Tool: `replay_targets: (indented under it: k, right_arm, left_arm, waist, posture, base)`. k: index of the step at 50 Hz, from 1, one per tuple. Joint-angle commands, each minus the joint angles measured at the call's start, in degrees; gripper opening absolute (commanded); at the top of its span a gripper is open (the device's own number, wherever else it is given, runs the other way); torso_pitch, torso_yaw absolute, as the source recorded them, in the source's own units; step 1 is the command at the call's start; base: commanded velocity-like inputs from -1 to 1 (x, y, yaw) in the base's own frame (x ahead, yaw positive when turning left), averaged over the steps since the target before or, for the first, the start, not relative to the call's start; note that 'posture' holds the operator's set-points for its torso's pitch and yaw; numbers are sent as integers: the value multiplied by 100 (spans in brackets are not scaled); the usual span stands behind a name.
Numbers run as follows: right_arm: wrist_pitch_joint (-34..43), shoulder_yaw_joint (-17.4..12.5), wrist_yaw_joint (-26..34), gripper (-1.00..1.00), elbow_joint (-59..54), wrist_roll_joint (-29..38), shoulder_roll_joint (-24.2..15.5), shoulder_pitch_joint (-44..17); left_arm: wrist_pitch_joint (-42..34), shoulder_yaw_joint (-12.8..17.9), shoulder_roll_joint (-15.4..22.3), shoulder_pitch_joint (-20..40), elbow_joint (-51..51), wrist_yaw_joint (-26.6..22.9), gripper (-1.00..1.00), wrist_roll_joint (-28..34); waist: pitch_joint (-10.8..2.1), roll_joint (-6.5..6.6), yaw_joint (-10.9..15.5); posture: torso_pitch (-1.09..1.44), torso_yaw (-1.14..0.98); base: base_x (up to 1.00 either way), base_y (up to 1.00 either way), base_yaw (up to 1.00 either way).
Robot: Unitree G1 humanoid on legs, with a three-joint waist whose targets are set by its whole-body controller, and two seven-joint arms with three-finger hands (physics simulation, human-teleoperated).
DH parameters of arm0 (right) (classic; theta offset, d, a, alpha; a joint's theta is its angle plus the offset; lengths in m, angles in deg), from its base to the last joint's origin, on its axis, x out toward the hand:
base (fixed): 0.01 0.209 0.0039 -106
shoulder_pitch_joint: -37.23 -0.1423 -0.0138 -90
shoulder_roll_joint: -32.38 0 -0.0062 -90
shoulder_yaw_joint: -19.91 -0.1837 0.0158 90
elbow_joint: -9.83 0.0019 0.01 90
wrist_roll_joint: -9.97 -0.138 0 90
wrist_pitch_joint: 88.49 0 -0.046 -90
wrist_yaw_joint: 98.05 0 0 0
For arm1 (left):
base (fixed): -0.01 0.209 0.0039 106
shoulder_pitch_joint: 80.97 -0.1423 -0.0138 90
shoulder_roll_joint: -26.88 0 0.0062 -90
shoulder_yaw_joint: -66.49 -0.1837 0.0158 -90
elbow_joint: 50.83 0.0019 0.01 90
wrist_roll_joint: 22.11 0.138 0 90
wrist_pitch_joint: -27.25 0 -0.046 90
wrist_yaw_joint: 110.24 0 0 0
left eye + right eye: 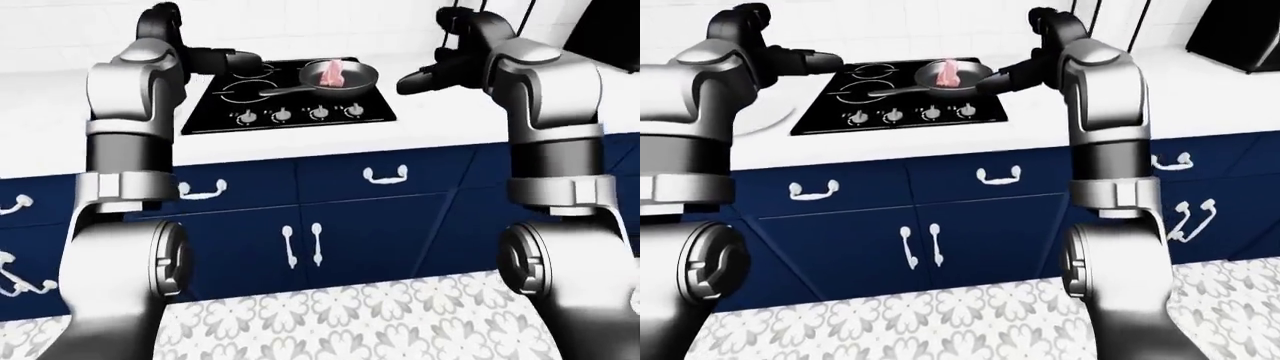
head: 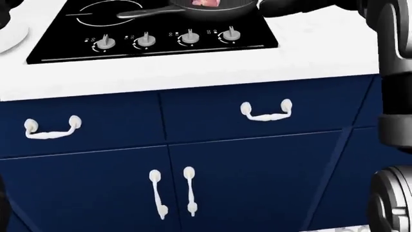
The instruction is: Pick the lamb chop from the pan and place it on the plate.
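Observation:
The pink lamb chop (image 1: 333, 73) lies in a dark frying pan (image 1: 345, 76) on the right burner of the black cooktop (image 1: 290, 101); the pan's handle points left. My right hand (image 1: 415, 76) hovers just right of the pan, fingers stretched out and empty. Left of the pan, by the cooktop's left edge, my left hand (image 1: 240, 58) is also open and holds nothing. The white plate (image 1: 770, 112) rests on the white counter left of the cooktop; the head view shows only its edge (image 2: 14, 36). That view cuts off most of the pan.
Several knobs (image 2: 147, 41) line the cooktop's near edge. Navy drawers and doors with white handles (image 2: 265, 112) stand below the counter (image 2: 193, 67). A patterned floor (image 1: 330, 315) lies underneath. A dark appliance (image 1: 1240, 37) sits on the counter at far right.

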Motion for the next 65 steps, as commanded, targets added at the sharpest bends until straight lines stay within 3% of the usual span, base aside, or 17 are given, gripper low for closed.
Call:
replay_targets:
  k: [1, 7, 11, 12, 13, 20, 24, 25, 28, 33, 37, 48, 52, 58, 60, 61, 65]
  right_arm:
    - [-200, -143, -57, 100, 206, 86, -154, -293]
    - [-180, -161, -34, 100, 243, 120, -155, -261]
    - [-241, -120, -50, 100, 168, 152, -85, -334]
    - [-240, -111, -84, 100, 94, 189, -87, -374]
    - [-285, -91, -159, 100, -9, 259, -95, -409]
    - [-351, -69, -118, 100, -90, 429, -125, -432]
    - [-300, -77, -66, 100, 23, 487, -128, -415]
    - [-300, -80, -60, 100, 37, 498, -127, -406]
    - [-356, -97, -62, 100, -5, 516, -116, -409]
    - [-338, -70, 23, 100, -42, 540, -93, -468]
    - [-338, -48, 56, 100, -108, 586, -84, -534]
    - [-304, -64, 127, 100, -75, 669, -65, -519]
    - [-282, -71, 164, 100, -48, 662, -58, -506]
    - [-159, -185, 17, 100, -107, 435, -19, -592]
    - [-137, -177, -1, 100, -126, 379, -7, -576]
    - [-125, -172, -1, 100, -130, 353, -6, -583]
    - [-99, -140, 2, 100, -156, 307, -19, -623]
  left_arm:
    - [186, -25, 3, 294, -262, -15, 100, -4]
    - [178, -24, -22, 271, -317, 5, 100, 8]
    - [164, -34, -36, 268, -344, 0, 100, 19]
    - [165, -37, -35, 260, -349, -5, 100, 25]
    - [186, -36, -30, 242, -333, -15, 100, 30]
    - [181, -36, -37, 231, -323, -14, 100, 61]
    - [120, -36, -34, 250, -382, -8, 100, 72]
    - [111, -37, -31, 259, -383, -10, 100, 75]
    - [105, -45, -41, 245, -411, -15, 100, 87]
    - [52, -35, -12, 268, -471, -32, 100, 98]
    - [36, -36, 2, 287, -480, -41, 100, 110]
    - [27, -49, -24, 299, -516, -33, 100, 150]
    - [-27, -52, -19, 316, -575, -42, 100, 163]
    - [-77, -40, 26, 404, -580, -62, 100, 188]
    - [-84, -40, 25, 400, -594, -63, 100, 192]
    - [-88, -37, 26, 410, -592, -62, 100, 193]
    - [-104, -38, 30, 432, -598, -61, 100, 202]
  waist:
    - [-236, 3, -66]
    - [-188, -318, 19]
    - [-336, -881, 90]
    - [-250, -642, 49]
    - [-40, -775, 79]
    - [35, -601, 45]
    - [-254, 2, -26]
    - [-293, -305, -20]
    - [-398, -77, -2]
    - [-357, -281, -22]
    - [-394, -905, -66]
    - [-336, -366, 11]
    - [-378, 127, -51]
    - [-170, -360, -112]
    - [-163, -352, -53]
    - [-340, -335, -50]
    - [-230, -378, -37]
  posture:
    - [0, 0]
    - [0, 0]
    - [0, 0]
    - [0, 0]
    - [0, 0]
    - [0, 0]
    - [0, 0]
    - [0, 0]
    - [0, 0]
    - [0, 0]
    - [0, 0]
    - [0, 0]
    - [0, 0]
    - [0, 0]
    - [0, 0]
    - [0, 0]
    - [0, 0]
  base:
    - [33, 0, 0]
    - [33, 0, 0]
    - [33, 0, 0]
    - [33, 0, 0]
    - [0, 0, 0]
    - [0, 0, 0]
    - [0, 0, 2]
    - [0, 0, 9]
    - [0, 0, 10]
    - [0, 0, 22]
    - [0, 0, 22]
    - [0, 0, 23]
    - [0, 0, 24]
    - [0, 0, 4]
    - [0, 0, 0]
    - [9, 0, 0]
    - [16, 0, 0]
